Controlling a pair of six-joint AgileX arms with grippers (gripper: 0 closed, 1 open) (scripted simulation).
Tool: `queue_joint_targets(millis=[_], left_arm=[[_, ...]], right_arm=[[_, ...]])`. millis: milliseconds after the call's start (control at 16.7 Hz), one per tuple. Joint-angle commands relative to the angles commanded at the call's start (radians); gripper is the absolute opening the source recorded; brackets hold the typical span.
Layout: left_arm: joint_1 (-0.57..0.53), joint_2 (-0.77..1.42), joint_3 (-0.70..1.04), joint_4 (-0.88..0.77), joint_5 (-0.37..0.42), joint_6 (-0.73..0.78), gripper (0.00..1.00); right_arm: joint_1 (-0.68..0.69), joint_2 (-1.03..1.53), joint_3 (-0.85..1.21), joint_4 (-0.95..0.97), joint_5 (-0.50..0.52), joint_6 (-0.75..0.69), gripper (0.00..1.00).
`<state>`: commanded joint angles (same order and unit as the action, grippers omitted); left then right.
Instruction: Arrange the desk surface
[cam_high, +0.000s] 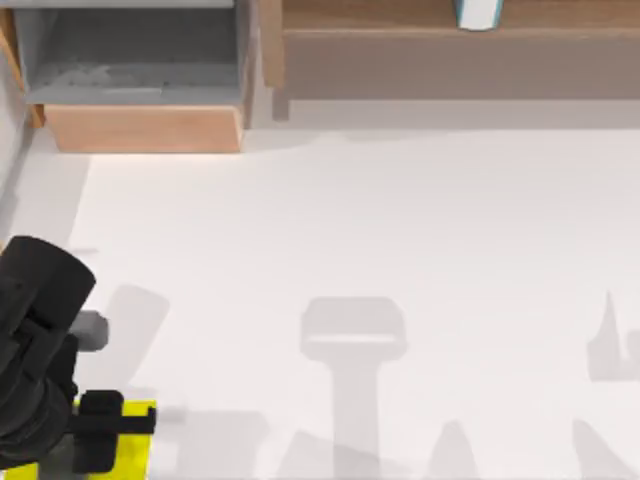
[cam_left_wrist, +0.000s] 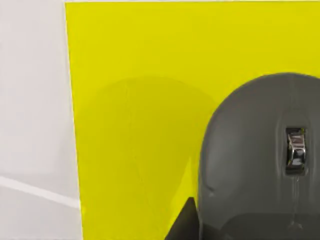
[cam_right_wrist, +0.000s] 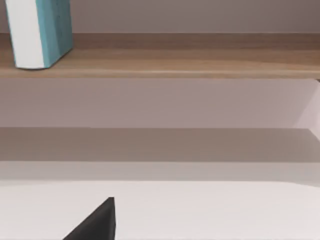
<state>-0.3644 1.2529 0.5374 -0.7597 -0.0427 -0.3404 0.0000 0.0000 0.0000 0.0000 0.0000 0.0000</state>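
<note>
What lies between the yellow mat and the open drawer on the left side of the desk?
In the top view, just bare desk surface between the yellow mat and the drawer, apart from my left arm along the left edge.

No readable txt, labels, brands or nos anywhere: teal-and-white book on the wooden shelf at top right of top view has a blank cover, grey mouse on yellow mat carries no logo
</note>
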Motion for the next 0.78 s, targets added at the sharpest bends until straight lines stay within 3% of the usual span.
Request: queue_joint_targets(millis=[780], left_arm=[[0.000, 0.000, 0.000, 0.000, 0.000, 0.000, 0.98]], right_arm=[[0.000, 0.000, 0.000, 0.000, 0.000, 0.000, 1.00]])
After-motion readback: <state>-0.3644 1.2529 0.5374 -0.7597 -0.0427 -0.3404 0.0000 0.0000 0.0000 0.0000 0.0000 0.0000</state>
